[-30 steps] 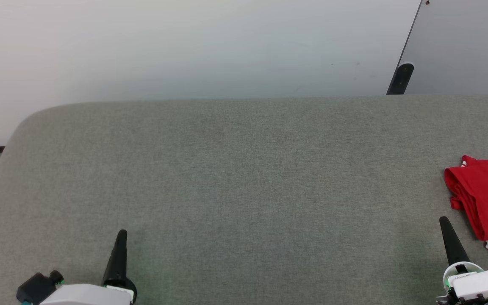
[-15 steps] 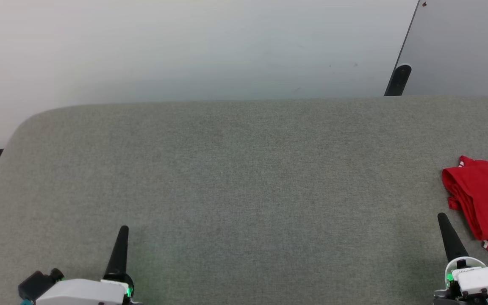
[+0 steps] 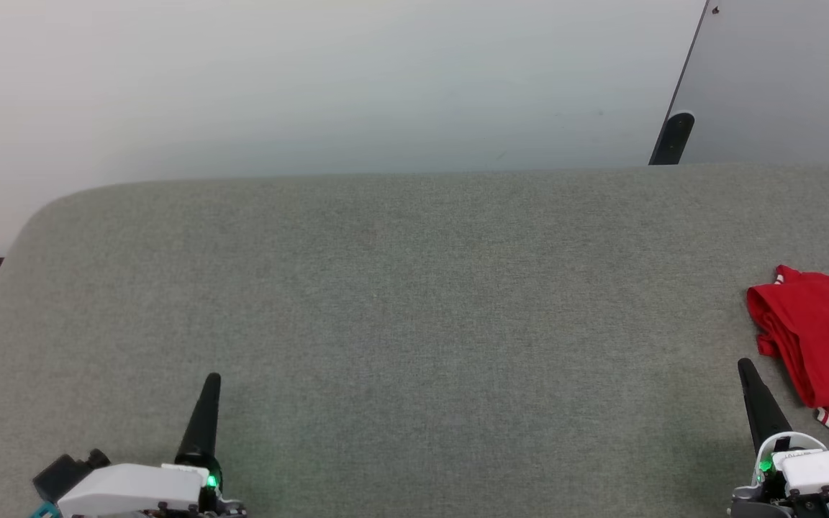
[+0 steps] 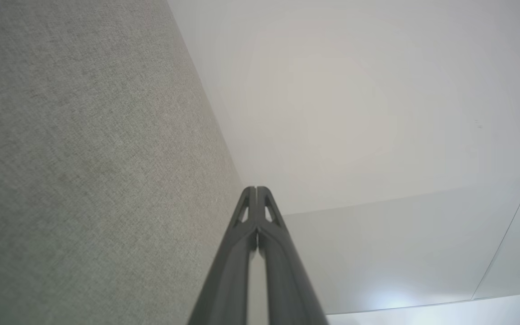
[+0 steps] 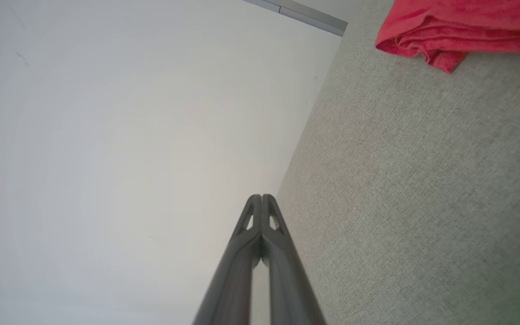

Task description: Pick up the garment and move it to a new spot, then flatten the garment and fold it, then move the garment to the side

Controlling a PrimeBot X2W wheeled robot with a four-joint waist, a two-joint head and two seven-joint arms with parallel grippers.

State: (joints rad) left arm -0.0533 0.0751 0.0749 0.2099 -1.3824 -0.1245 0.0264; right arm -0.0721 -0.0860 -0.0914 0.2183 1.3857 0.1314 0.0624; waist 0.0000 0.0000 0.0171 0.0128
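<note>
On the right edge of the table (image 3: 414, 302) you have the red garment (image 3: 825, 338), folded; your left claw (image 3: 211, 380) and right claw (image 3: 744, 365) sit pinched closed and empty near the front edge.

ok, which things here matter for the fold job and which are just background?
Job: garment, at right end of table; left hand, right hand, both shut and empty.
Just there: white wall, grey panel, black fitting at its edge.
</note>
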